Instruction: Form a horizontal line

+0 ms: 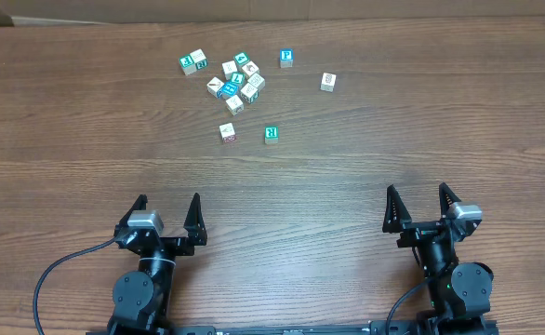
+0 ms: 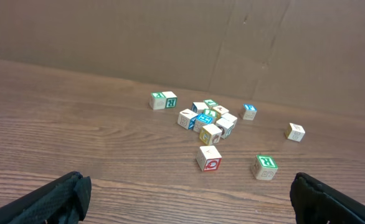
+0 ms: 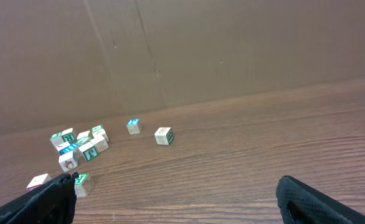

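Small wooden alphabet cubes lie scattered on the far half of the table, not in any line. A red-marked cube (image 1: 228,133) (image 2: 209,158) and a green "R" cube (image 1: 272,135) (image 2: 265,167) (image 3: 83,183) sit nearest me, about a cube-width-and-a-half apart. Farther back are a teal-marked cube (image 1: 286,59) (image 2: 249,111) (image 3: 133,126) and a pale tan cube (image 1: 328,82) (image 2: 295,132) (image 3: 164,135). My left gripper (image 1: 168,197) (image 2: 189,193) is open and empty at the near left. My right gripper (image 1: 417,191) (image 3: 176,199) is open and empty at the near right. Both are well short of the cubes.
A tight cluster of white-and-teal cubes (image 1: 237,84) (image 2: 208,121) (image 3: 80,146) lies at the back, with a touching pair (image 1: 193,63) (image 2: 163,100) to its left. A cardboard wall (image 2: 170,37) closes the table's far edge. A black cable (image 1: 59,270) loops by the left arm's base.
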